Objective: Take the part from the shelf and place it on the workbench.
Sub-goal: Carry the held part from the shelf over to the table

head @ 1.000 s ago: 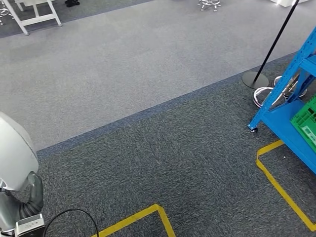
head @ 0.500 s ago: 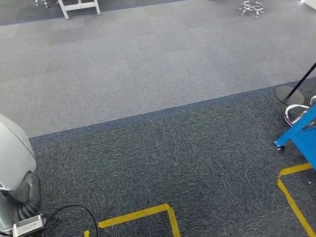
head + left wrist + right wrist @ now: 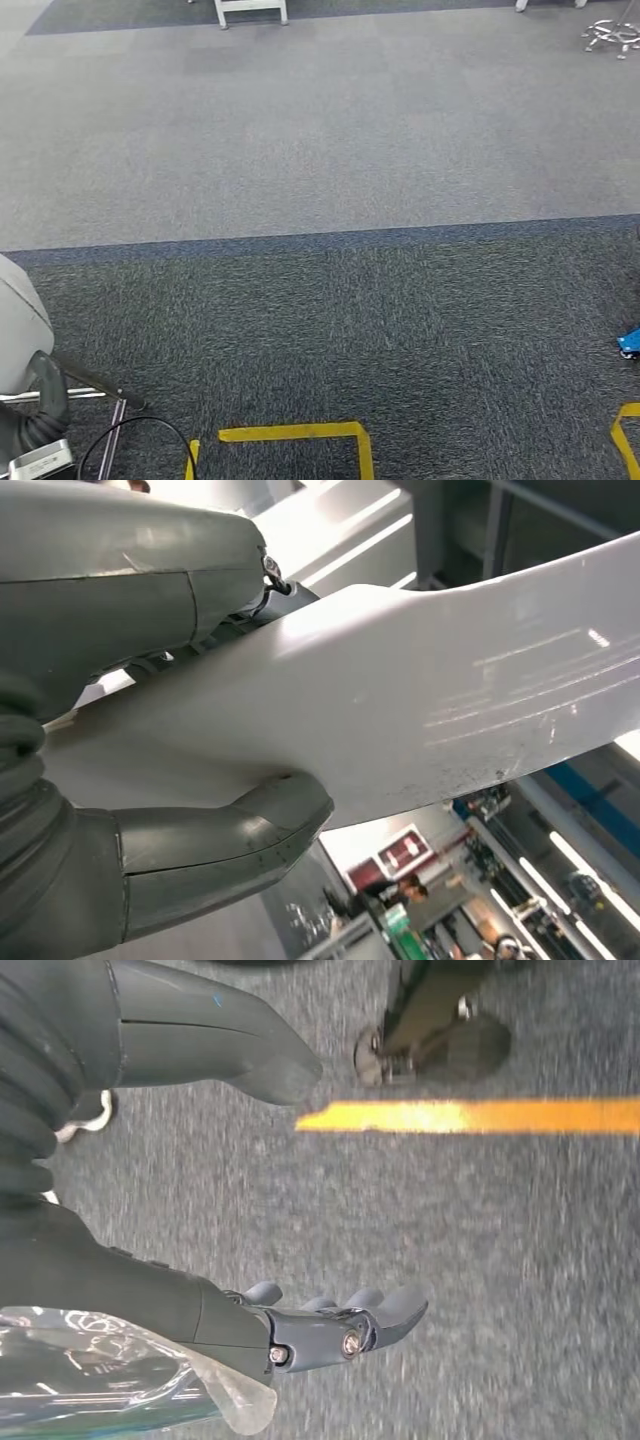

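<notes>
In the left wrist view my left hand grips a long, smooth white part. The thick thumb lies on one side of it and the darker fingers on the other. The part runs well beyond the hand. My right hand hangs over the dark carpet with thumb and fingers apart and nothing in it. The dark grey left hand shows at the bottom left of the head view. One blue foot of the shelf shows at the right edge.
Dark carpet with yellow floor tape lies just ahead, and lighter grey carpet beyond it. White table legs and a chair base stand far off. A thin stand leg and a black cable lie near my left side.
The camera has swung left: the blue shelf, green crate and black pole have slid off to the right, leaving one foot in sight. A stand leg has come in at the bottom left.
</notes>
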{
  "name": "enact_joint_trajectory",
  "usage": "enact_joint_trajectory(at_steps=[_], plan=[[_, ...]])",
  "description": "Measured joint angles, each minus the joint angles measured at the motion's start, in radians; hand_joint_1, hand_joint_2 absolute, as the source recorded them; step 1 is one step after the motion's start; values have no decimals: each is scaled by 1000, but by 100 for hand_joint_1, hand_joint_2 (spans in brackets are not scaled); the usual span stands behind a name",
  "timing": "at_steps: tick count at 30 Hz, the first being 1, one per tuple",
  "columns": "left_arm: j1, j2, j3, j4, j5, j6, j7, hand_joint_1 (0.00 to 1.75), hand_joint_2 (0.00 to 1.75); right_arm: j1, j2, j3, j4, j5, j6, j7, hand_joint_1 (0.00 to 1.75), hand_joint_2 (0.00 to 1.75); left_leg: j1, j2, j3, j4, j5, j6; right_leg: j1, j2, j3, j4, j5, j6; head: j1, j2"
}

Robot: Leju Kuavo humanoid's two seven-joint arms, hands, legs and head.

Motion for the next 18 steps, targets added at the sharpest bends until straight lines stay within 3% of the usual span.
enact_joint_trajectory(at_steps=[1,3,5,6,7,9,11,12,13,14,16,18], plan=[[-1,-1,2,-1,-1,0,0,175,175,0,0,0,0,-1,0,1,0,175,-1,31,-17,38,-23,-4,-1,-14,2,-4,1,-5,-2,0],[-4,-2,3,-2,-2,0,0,175,175,5,0,0,0,-1,1,2,0,175,0,94,-76,170,-89,-12,3,-45,4,-5,-1,-12,-7,0],[-3,-3,3,-2,-3,0,0,175,175,10,0,0,0,-1,1,3,0,175,4,111,-123,270,-122,-17,5,-78,5,-4,-4,-13,-7,0],[-3,-4,4,-2,-3,0,0,175,175,10,0,0,0,-1,1,4,0,175,6,114,-120,267,-109,-18,5,-93,7,-4,-6,-12,-7,0],[-2,-4,4,-2,-3,0,0,175,175,10,0,0,0,-1,1,4,0,175,7,119,-96,223,-79,-17,6,-107,10,-4,-9,-10,-7,0],[-3,-4,5,-2,-4,0,0,175,175,9,1,0,0,-1,1,5,0,175,3,156,-18,78,-20,-12,7,-131,19,-4,-16,-5,-7,0],[-4,-5,6,-4,-5,0,0,175,175,7,1,0,0,-1,1,6,0,175,-7,189,25,-7,-4,0,11,-151,24,-4,-23,6,-6,0],[-3,-7,7,-4,-6,0,0,175,175,6,1,0,0,-1,1,6,0,175,-12,191,26,-14,-10,7,12,-160,27,-6,-25,12,-6,0],[-3,-8,9,-5,-6,0,0,175,175,5,1,0,0,-1,1,6,0,175,-13,179,25,-17,-8,14,13,-172,31,-7,-27,19,-6,0],[-1,-9,11,-5,-6,0,0,175,175,3,1,0,0,-2,1,6,0,175,-12,168,26,-21,-7,20,11,-170,34,-7,-31,25,-7,0],[1,-11,15,-7,-5,1,0,175,175,-2,1,1,0,-2,2,4,0,175,-7,145,29,-29,-2,33,7,-117,17,34,-61,34,-2,0],[-1,-14,16,-9,-4,1,0,175,175,-1,1,1,0,-2,2,1,0,175,-5,123,30,-31,0,42,6,-53,-45,156,-120,36,6,0]])
